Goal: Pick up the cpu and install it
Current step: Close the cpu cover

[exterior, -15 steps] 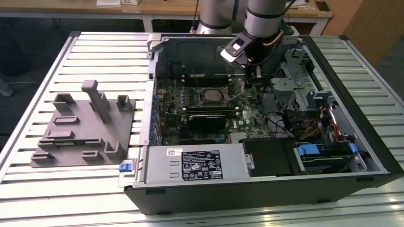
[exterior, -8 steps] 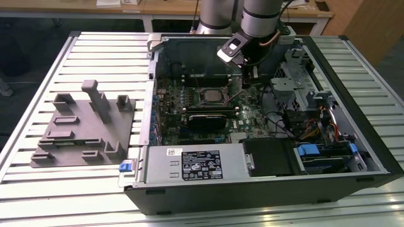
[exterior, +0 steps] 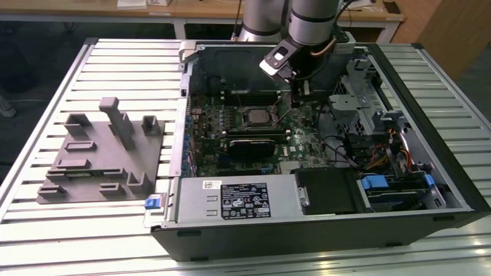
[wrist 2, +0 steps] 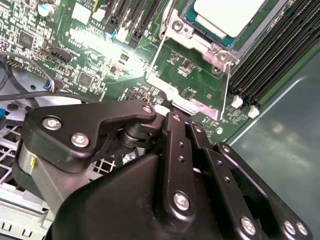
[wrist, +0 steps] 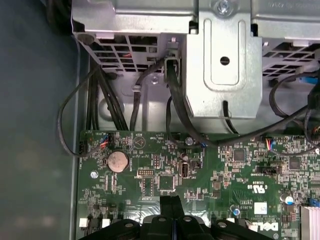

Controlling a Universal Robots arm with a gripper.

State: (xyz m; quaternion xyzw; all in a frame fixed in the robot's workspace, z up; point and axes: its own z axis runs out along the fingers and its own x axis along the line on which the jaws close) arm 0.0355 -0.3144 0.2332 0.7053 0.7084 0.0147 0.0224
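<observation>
The cpu (wrist 2: 227,12), a flat square with a pale silvery top, lies in its socket on the green motherboard; in the exterior view the cpu (exterior: 254,117) sits mid-board inside the open computer case. The socket's hinged metal frame (wrist 2: 195,106) stands raised beside it. My gripper (wrist 2: 170,114) is shut, its black fingertips right at the free edge of that frame; whether they clamp it I cannot tell. In the exterior view the gripper (exterior: 300,86) hangs just off the socket toward that view's right. In the first wrist view the gripper (wrist: 171,202) shows its fingers pressed together over the board.
A grey plastic fixture (exterior: 100,155) with upright posts rests on the slatted table at the exterior view's left. Inside the case are memory slots (wrist 2: 270,55), a metal drive cage (wrist: 225,60) with black cables, a coin battery (wrist: 118,160) and a power supply (exterior: 238,198).
</observation>
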